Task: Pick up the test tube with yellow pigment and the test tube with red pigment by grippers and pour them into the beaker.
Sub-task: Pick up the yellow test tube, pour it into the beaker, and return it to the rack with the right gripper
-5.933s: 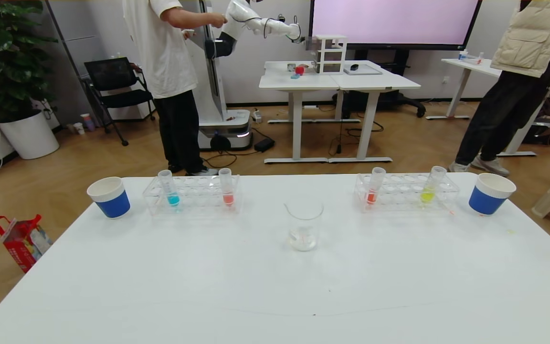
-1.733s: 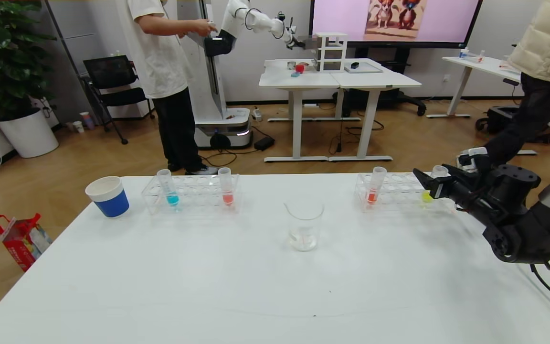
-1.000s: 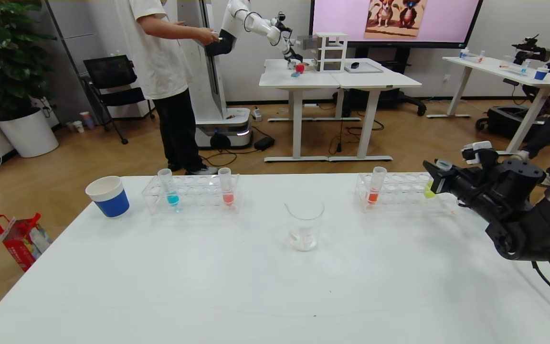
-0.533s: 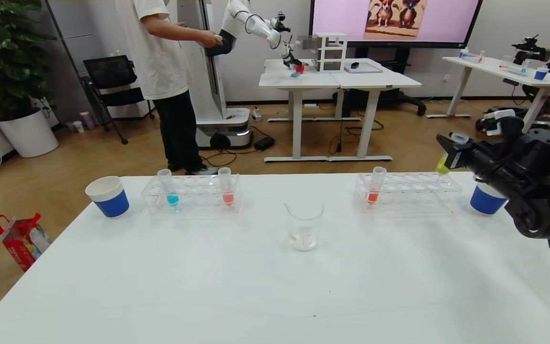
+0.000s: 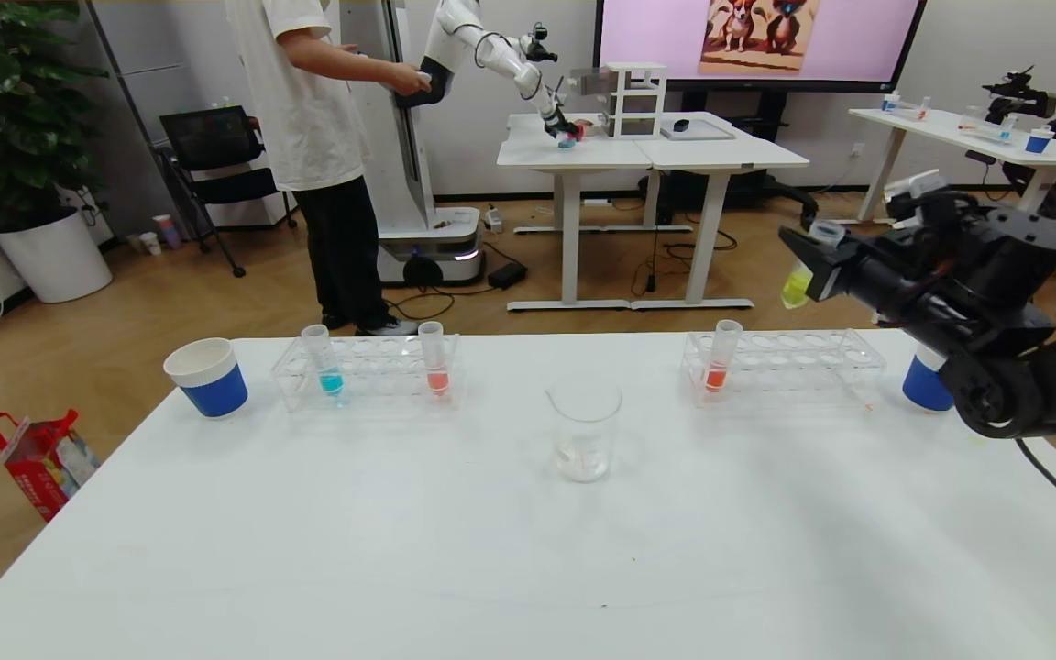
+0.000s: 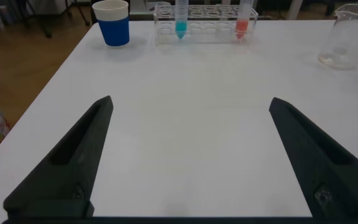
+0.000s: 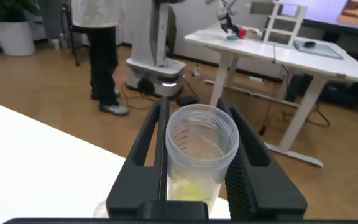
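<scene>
Lifting higher, right gripper (image 5: 810,266), yellow tube (image 5: 797,284) clamped

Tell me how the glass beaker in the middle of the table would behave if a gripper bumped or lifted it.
The beaker is clear, thin-walled glass, so it is probably fragile and smooth to grip. It looks nearly empty, so it is likely light and may slide on the white table if nudged. Its height and width look similar, so a low bump should not tip it easily.

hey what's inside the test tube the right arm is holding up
A little yellow-green liquid sits at the bottom of the test tube, gripped by the right tool above the rack. In the right wrist view the tube's lower part is visible between the fingers.
</scene>
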`<state>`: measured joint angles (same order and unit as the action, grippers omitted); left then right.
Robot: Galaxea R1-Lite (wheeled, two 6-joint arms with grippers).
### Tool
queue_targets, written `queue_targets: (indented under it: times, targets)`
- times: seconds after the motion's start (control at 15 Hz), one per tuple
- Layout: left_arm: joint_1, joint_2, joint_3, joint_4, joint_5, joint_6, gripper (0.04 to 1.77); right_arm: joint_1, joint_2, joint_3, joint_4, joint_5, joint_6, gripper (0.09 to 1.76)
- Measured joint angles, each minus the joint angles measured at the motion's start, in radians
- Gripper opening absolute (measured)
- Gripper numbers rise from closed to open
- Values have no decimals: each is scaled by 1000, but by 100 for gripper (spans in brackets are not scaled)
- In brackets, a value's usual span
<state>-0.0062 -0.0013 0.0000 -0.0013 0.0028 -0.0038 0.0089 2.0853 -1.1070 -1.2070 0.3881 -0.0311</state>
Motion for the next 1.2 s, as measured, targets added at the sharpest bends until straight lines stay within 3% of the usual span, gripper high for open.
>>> queue_targets:
  times: [0.33,0.6,0.73,1.2]
  targets:
    - [0,0,0,0,0,0,175,185,5,-48,-20,37,-186,52]
    - [0,0,0,0,0,0,175,288,70,-52,-154,91,-387,52]
    - [0,0,0,0,0,0,175,320,113,-52,-222,163,-474,52]
    - [0,0,0,0,0,0,175,359,209,-62,-231,289,-751,52]
